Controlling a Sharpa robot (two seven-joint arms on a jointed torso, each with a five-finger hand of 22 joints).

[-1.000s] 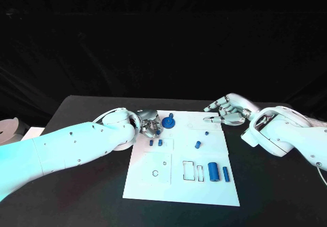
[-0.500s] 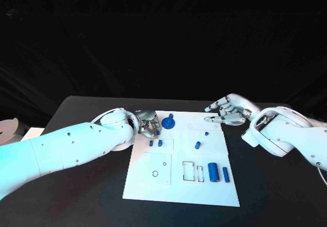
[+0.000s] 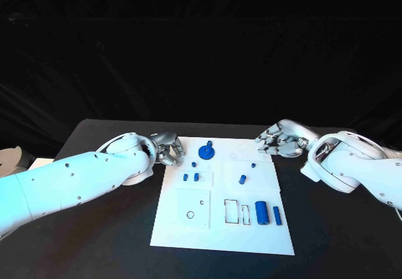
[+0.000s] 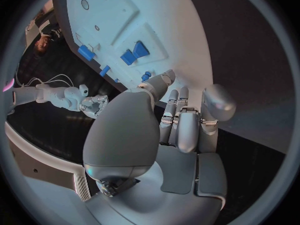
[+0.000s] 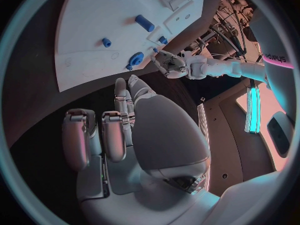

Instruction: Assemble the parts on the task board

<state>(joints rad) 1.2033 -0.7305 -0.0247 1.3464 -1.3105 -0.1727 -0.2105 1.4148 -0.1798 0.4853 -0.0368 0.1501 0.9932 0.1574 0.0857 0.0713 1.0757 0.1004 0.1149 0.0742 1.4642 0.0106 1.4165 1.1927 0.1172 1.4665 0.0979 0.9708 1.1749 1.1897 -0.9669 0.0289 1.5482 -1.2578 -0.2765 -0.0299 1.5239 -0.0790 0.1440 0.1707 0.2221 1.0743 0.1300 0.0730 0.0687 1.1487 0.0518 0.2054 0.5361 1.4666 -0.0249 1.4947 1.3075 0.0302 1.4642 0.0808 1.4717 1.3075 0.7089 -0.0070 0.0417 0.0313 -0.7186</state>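
The white task board (image 3: 219, 229) lies in the middle of the table. At its far end a round blue part (image 3: 206, 152) stands beside a small blue peg (image 3: 194, 164). Two short blue pieces (image 3: 191, 176) lie just nearer. A blue cylinder (image 3: 262, 211) and a thin blue bar (image 3: 277, 214) lie at the near right. My left hand (image 3: 168, 148) hovers over the board's far left edge, fingers loosely bent, holding nothing (image 4: 178, 120). My right hand (image 3: 280, 139) hangs past the far right corner, fingers half curled and holding nothing (image 5: 115, 130).
Two more small blue pegs (image 3: 242, 178) (image 3: 252, 164) stand on the board's right half. Outlined slots (image 3: 236, 210) and a raised plate with holes (image 3: 194, 208) sit on the near half. Black table (image 3: 100, 232) surrounds the board.
My left hand has drawn back left toward the board's edge, away from the small peg by the round part. My right hand has come down a little.
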